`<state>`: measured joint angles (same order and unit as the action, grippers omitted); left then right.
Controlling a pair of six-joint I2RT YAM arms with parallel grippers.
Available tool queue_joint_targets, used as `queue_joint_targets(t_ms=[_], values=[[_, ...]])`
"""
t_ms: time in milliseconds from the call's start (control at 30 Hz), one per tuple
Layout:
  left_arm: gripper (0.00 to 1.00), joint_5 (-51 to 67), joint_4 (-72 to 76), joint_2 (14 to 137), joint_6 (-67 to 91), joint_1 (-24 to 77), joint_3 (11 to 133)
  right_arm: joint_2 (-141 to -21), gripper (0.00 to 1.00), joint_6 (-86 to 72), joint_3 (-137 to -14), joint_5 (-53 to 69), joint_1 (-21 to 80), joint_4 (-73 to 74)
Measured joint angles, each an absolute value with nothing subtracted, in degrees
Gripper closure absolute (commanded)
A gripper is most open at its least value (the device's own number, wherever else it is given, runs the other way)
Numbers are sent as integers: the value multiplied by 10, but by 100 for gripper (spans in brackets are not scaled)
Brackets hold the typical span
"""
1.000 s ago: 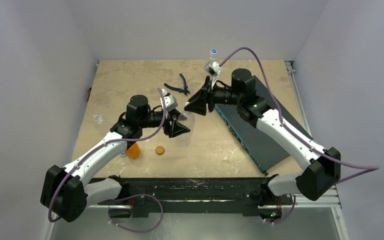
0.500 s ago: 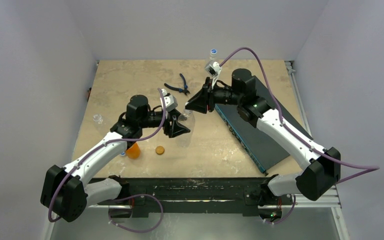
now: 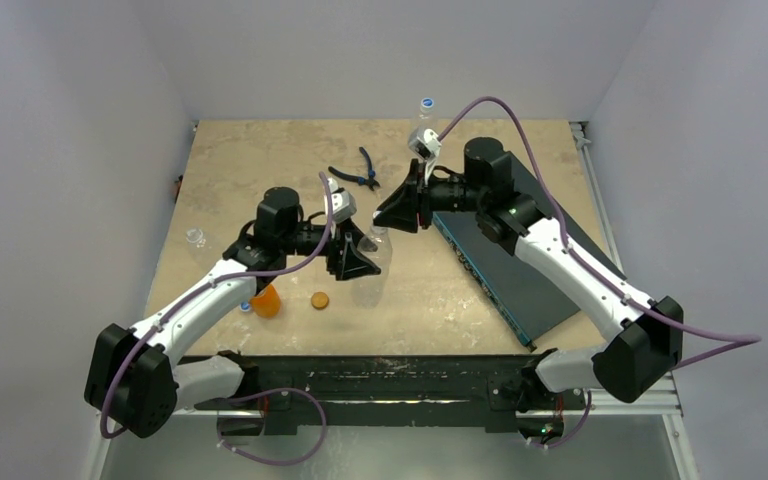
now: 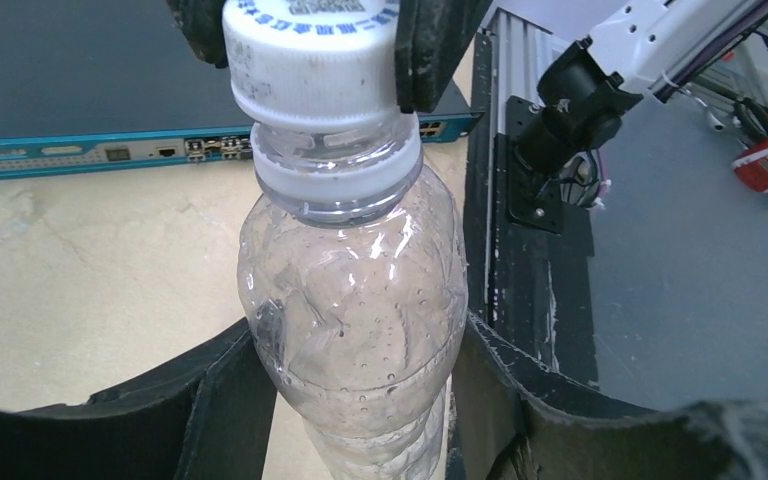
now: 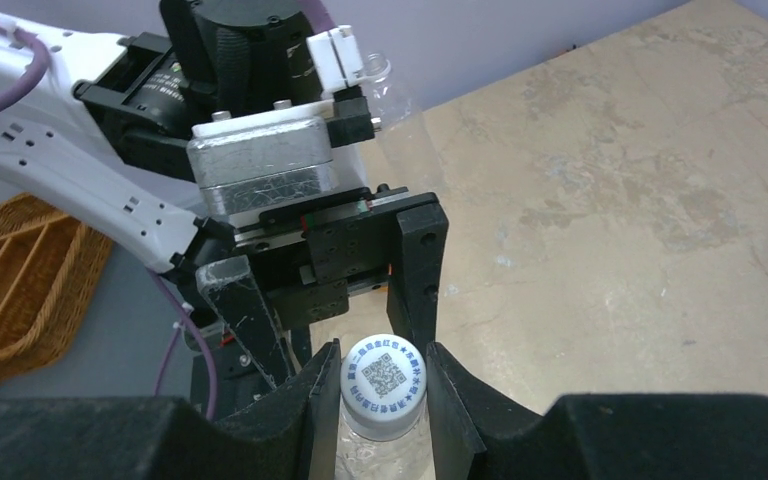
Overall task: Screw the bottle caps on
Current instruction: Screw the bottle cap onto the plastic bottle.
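A clear plastic bottle (image 3: pixel 374 246) is held above the table's middle. My left gripper (image 3: pixel 363 263) is shut on its body; in the left wrist view (image 4: pixel 355 400) its jaws press both sides of the bottle (image 4: pixel 355 290). A white cap with blue print (image 4: pixel 310 55) sits on the neck. My right gripper (image 3: pixel 380 220) is shut on that cap (image 5: pixel 385 385), one finger on each side, as the right wrist view (image 5: pixel 385 400) shows. A squat orange bottle (image 3: pixel 266 300) and a flat orange-brown cap (image 3: pixel 319 299) lie near the front left.
Blue-handled pliers (image 3: pixel 358 172) lie at the back middle. A dark flat device with a teal edge (image 3: pixel 515 265) lies on the right. A clear bottle with a blue cap (image 3: pixel 426 105) stands at the back edge. Another clear bottle (image 3: pixel 196 238) is at the left edge.
The right wrist has turned slightly while gripping the cap. The left gripper and the bottle have shifted a little. The left grip is unchanged; the right gripper has closed on the cap.
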<state>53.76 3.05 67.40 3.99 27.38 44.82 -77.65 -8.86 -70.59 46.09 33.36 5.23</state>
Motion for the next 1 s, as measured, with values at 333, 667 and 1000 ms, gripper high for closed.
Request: queue_joint_targets(t_ms=[333, 667, 1000], values=[[100, 583, 15, 671, 55, 274, 453, -775, 86, -48, -712, 521, 333, 65], [100, 506, -3, 662, 38, 276, 465, -792, 87, -37, -741, 488, 334, 90], [100, 324, 10, 672, 34, 297, 465, -842, 89, -58, -794, 347, 350, 130]])
